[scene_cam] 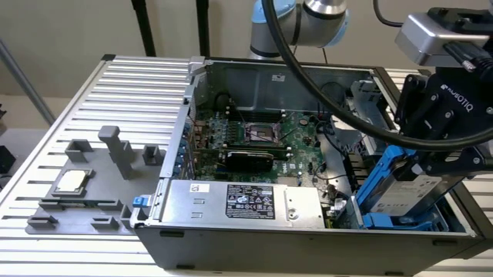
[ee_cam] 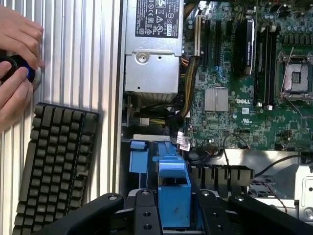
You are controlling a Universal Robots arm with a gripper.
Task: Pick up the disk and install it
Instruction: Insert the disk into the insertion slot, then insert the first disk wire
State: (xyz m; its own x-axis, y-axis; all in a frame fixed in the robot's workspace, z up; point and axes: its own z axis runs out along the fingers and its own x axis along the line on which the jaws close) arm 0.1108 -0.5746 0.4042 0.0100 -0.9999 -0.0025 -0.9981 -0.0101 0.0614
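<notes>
A robot arm (scene_cam: 308,23), an open computer (scene_cam: 254,86) on a metal table (scene_cam: 131,81) and a keyboard (ee_cam: 54,166) show a lab.

— What's sitting on my counter (scene_cam: 138,81)?
— I see the open PC case (scene_cam: 308,248) on its ribbed top, toward the exterior view's right. Just beside it on the left, a grey fixture (scene_cam: 85,208) lies flat with a chip (scene_cam: 71,182) on it.
— Anything else?
— On my wrist view, a keyboard (ee_cam: 54,166) lies beside the case.
</notes>
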